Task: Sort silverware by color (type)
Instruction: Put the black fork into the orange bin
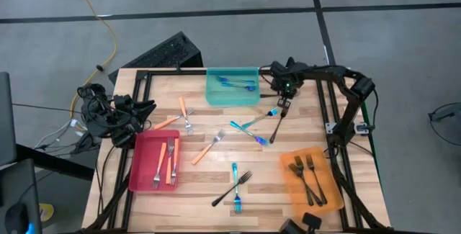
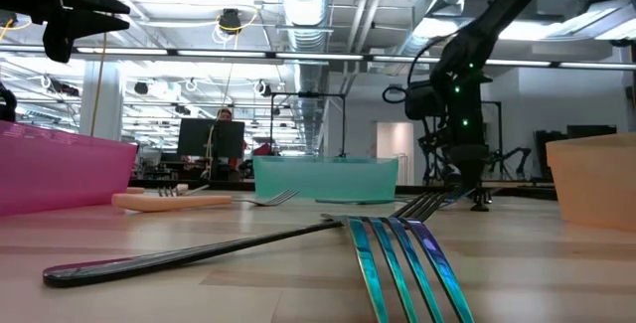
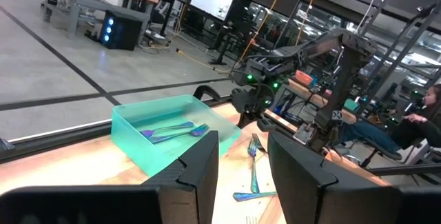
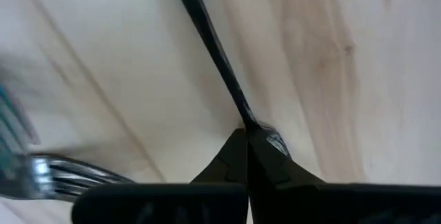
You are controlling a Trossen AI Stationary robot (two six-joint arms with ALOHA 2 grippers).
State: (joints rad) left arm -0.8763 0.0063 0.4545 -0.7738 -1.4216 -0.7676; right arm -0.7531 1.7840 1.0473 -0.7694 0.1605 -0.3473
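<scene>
Standing beside the wooden table, I take the teal tray as my marker. It holds two blue forks. Well off to one side of it, the red tray carries three orange-handled forks, and diagonally away on the other side the orange tray carries three dark forks.

Just beside the teal tray, the right gripper is down at the tabletop with its fingers pressed together on the tine end of a dark fork that lies flat on the wood. The left gripper hangs well away past the red tray, fingers apart and empty.

Loose on the wood below the teal tray: three orange-handled forks, three blue ones, two dark ones.
</scene>
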